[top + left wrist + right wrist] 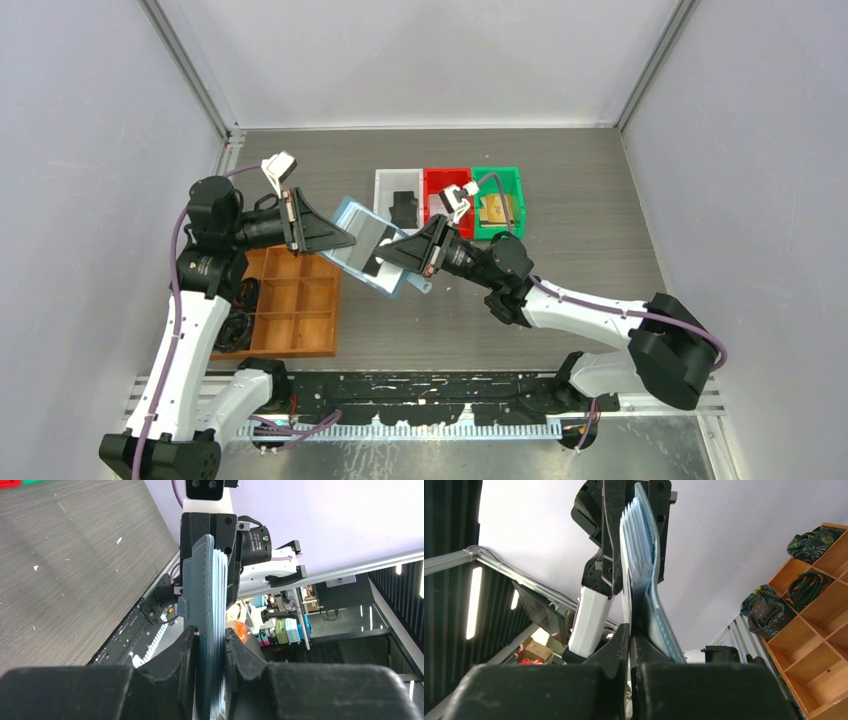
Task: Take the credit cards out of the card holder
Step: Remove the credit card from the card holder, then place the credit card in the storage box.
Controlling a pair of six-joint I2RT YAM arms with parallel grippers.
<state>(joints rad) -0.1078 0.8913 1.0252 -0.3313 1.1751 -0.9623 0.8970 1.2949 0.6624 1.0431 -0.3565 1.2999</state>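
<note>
We find the card holder (362, 248) aloft just right of the wooden tray (300, 345), left gripper (210, 642) clamped on it, right gripper (630, 630) pinched together at its inner leaves; credit cards, we judge, not yet drawn out

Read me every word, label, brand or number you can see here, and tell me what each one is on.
Nothing here can be read.
Lens barrel on the far wrist: white print, too small to read.
Brown item in the green bin: any label is too blurred to read.
Wallet: no text shows.
</note>
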